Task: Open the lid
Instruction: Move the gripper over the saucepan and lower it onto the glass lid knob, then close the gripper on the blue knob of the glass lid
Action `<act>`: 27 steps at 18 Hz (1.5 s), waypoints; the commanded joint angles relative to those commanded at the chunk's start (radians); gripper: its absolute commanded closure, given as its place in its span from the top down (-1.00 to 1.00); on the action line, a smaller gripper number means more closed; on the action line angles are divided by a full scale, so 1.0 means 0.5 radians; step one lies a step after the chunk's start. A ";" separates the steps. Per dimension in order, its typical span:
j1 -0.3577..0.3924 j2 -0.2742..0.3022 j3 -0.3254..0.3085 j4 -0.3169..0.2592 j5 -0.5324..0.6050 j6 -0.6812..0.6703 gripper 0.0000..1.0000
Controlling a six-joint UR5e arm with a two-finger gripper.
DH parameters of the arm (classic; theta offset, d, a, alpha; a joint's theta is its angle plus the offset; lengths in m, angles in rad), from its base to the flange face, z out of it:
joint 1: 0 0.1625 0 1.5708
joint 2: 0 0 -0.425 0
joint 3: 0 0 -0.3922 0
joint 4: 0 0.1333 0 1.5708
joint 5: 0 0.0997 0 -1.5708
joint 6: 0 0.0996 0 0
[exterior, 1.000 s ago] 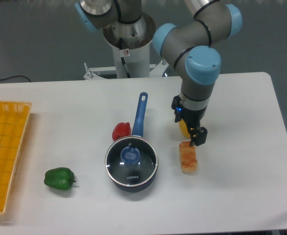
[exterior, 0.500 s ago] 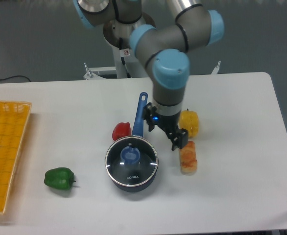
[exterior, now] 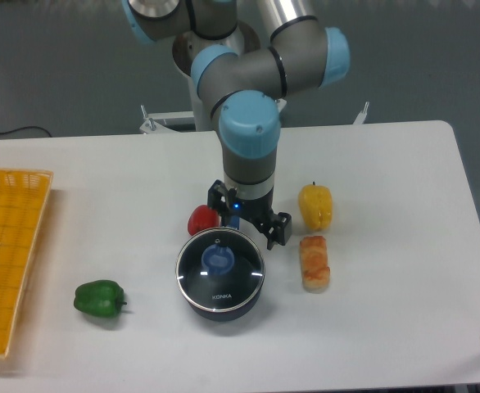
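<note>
A round clear glass lid (exterior: 219, 268) with a blue centre knob and thin metal rim sits closed on a dark blue saucepan (exterior: 220, 304) near the middle of a white table (exterior: 404, 311). Just behind it hovers the black two-finger gripper (exterior: 247, 217), fingers parted and holding nothing. A red pepper (exterior: 200, 219) lies beside the pan's far edge. To the right are a yellow pepper (exterior: 315, 206) and an orange-brown breaded piece (exterior: 314, 262). A green pepper (exterior: 99, 298) lies left, near a yellow basket (exterior: 9, 254).
</note>
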 joint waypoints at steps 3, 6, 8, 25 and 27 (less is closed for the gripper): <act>-0.031 -0.037 0.034 0.031 -0.009 -0.090 1.00; -0.068 -0.068 0.043 0.058 -0.034 -0.148 1.00; -0.095 -0.092 0.061 0.058 -0.034 -0.163 1.00; -0.108 -0.160 0.110 0.058 -0.034 -0.185 1.00; -0.108 -0.166 0.110 0.058 -0.034 -0.185 1.00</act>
